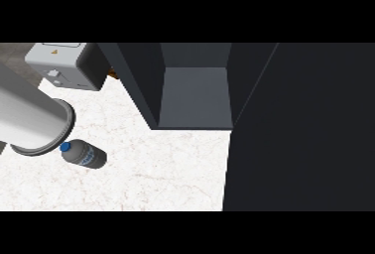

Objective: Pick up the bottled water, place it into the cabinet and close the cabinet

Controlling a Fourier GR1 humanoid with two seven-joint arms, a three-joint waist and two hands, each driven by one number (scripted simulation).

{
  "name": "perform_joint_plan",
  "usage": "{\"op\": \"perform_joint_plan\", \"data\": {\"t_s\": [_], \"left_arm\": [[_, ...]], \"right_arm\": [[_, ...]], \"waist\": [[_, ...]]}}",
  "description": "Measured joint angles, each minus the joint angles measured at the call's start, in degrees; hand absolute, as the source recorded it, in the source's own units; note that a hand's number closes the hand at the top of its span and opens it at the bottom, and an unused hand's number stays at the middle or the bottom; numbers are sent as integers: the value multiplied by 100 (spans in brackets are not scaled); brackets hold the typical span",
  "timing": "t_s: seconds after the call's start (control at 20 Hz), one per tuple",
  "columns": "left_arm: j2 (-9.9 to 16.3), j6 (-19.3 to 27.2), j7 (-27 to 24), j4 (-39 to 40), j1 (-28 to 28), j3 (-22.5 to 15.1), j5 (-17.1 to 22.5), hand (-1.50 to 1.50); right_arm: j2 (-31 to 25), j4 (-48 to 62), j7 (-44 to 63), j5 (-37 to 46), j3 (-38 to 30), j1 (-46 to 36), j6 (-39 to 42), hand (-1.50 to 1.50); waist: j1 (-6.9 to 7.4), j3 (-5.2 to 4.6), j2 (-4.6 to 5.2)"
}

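A small clear plastic water bottle with a blue cap [82, 154] is standing on the white marble worktop [147, 178], well apart from the dark grey open cabinet [194, 99], whose tall dark door [300, 129] is swinging wide at the right. A grey cylindrical object [29, 116] is standing at the left edge, its ringed base resting on the worktop beside the bottle; no hand is showing, so whether either one is released or clenched cannot be told. The pick-up step appears to be only beginning, with the bottle ungrasped as far as this angle allows. The next move is calling for fingers closing round the bottle, then a carry rightward onto the cabinet's bare shelf. A grey boxy appliance [62, 64] is sitting at the back left.
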Motion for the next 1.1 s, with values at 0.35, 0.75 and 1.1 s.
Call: {"op": "perform_joint_plan", "data": {"t_s": [0.35, 0.75, 1.1], "left_arm": [[-156, 22, 162, -37, 208, -14, 25, -150], [-168, 174, 241, -29, 89, -212, -42, -150], [-243, 138, 30, -11, 226, -333, -135, -150]], "right_arm": [[115, -113, 347, 203, 365, -144, -287, -150], [136, -155, 573, 342, 634, -309, -550, -150], [52, -187, 826, 399, 709, -521, -744, -150]], "waist": [[-3, 0, -5], [-30, 1, -1], [-36, 0, -4]]}}
